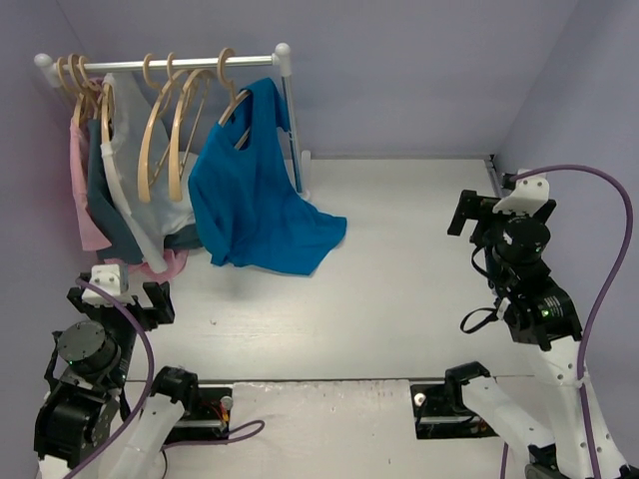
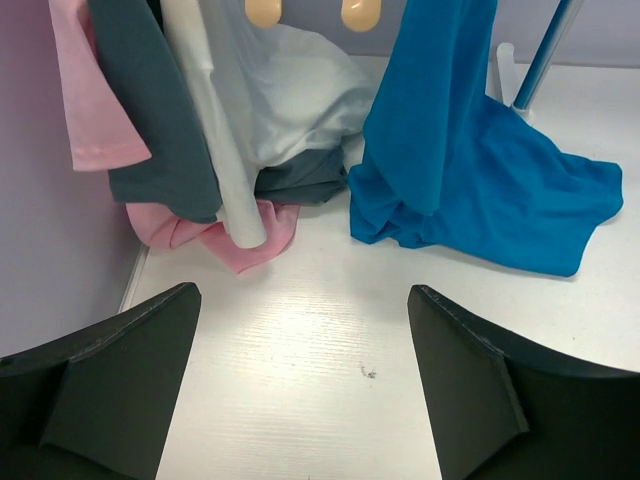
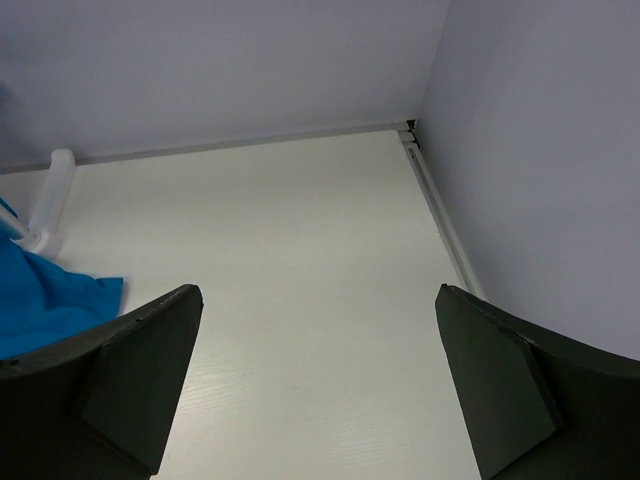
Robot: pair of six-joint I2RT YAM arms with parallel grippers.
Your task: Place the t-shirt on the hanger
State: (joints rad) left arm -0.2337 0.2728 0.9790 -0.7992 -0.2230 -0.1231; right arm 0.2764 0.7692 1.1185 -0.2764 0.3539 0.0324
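The blue t-shirt (image 1: 252,200) hangs on a pale wooden hanger (image 1: 236,104) at the right end of the rack, its lower part pooled on the table. It also shows in the left wrist view (image 2: 470,160), and a corner shows in the right wrist view (image 3: 40,300). My left gripper (image 1: 122,292) is open and empty at the near left, well short of the shirt; it shows in the left wrist view (image 2: 300,385). My right gripper (image 1: 496,213) is open and empty at the far right; it shows in the right wrist view (image 3: 320,385).
A small white rack (image 1: 283,55) stands at the back left with several bare wooden hangers (image 1: 160,130) and pink, dark teal and white garments (image 1: 105,190). Its white foot (image 1: 303,175) stands beside the shirt. Purple walls close in the table at the back, left and right.
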